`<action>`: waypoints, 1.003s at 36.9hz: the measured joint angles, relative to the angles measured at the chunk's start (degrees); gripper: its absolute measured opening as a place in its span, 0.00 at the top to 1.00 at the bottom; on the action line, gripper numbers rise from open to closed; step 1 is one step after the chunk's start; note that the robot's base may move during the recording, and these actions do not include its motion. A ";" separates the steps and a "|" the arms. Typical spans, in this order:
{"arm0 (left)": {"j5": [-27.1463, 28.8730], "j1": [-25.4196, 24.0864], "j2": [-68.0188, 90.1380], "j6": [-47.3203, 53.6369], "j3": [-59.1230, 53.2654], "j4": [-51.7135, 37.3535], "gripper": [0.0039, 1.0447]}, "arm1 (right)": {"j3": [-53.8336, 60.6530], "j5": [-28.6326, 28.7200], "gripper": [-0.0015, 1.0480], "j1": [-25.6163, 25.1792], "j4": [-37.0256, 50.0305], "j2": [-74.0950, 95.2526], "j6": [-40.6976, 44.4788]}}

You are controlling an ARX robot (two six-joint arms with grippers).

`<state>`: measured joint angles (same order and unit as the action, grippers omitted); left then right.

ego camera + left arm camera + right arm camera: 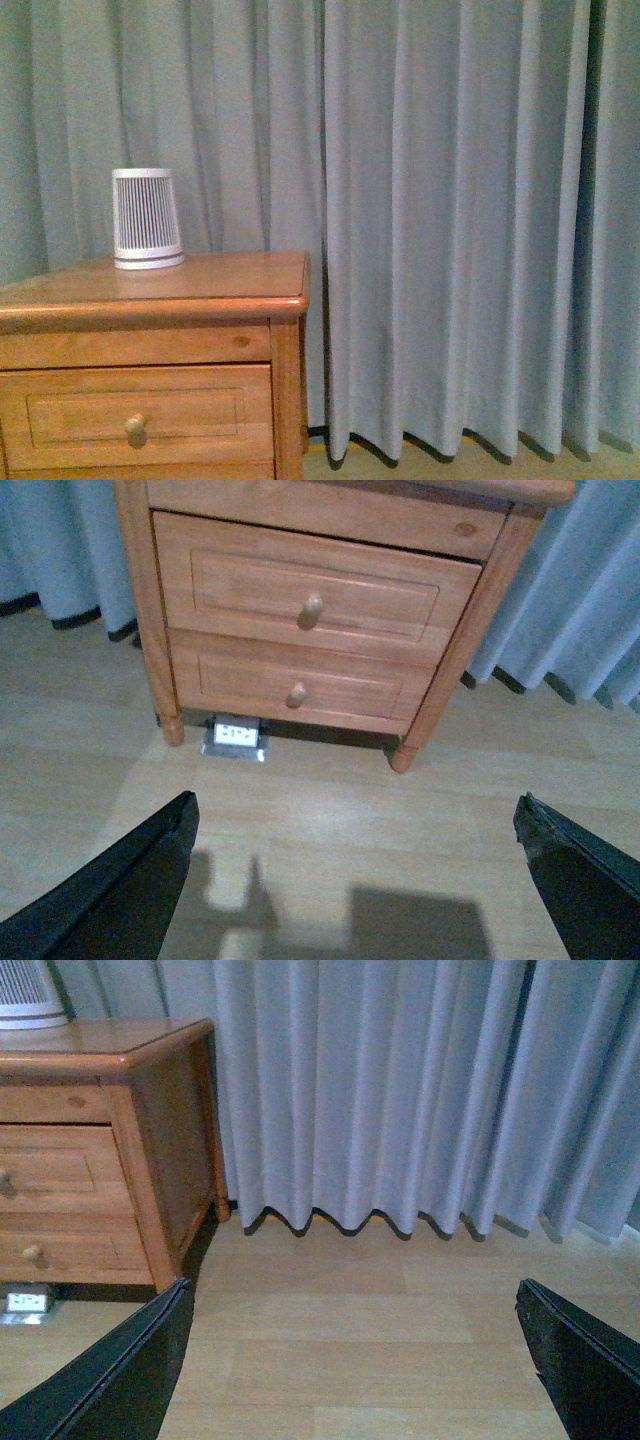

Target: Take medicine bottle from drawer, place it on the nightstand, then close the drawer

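The nightstand is honey-brown wood and stands at the lower left of the front view. Its upper drawer is shut, with a small wooden knob. The medicine bottle is out of view. My left gripper is open over the bare floor, well in front of the nightstand, with nothing between its fingers. My right gripper is open too, above the floor beside the nightstand and facing the curtain. Neither arm shows in the front view.
A white ribbed container with dark stripes stands on the nightstand top. The lower drawer is shut. A pale blue-grey curtain hangs behind and beside the nightstand. A floor socket plate lies under it. The floor is light wood.
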<state>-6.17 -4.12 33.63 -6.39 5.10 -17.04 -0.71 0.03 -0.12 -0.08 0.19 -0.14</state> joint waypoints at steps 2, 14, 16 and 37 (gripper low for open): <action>0.76 0.52 8.20 1.05 1.51 -8.22 0.06 | 0.00 -0.02 0.07 0.00 0.00 0.00 0.00; 8.15 6.56 57.35 5.73 24.00 -37.79 0.06 | 0.00 0.00 0.07 0.00 0.00 0.00 0.00; 9.05 7.17 62.25 5.97 27.76 -38.66 0.06 | 0.00 -0.02 0.07 0.00 0.00 0.00 0.00; 8.52 8.59 98.23 10.51 61.13 -42.21 0.06 | 0.00 0.00 0.07 0.00 0.00 0.00 0.00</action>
<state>2.35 4.47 131.85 4.12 66.24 -59.24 -0.71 0.03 -0.12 -0.08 0.19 -0.14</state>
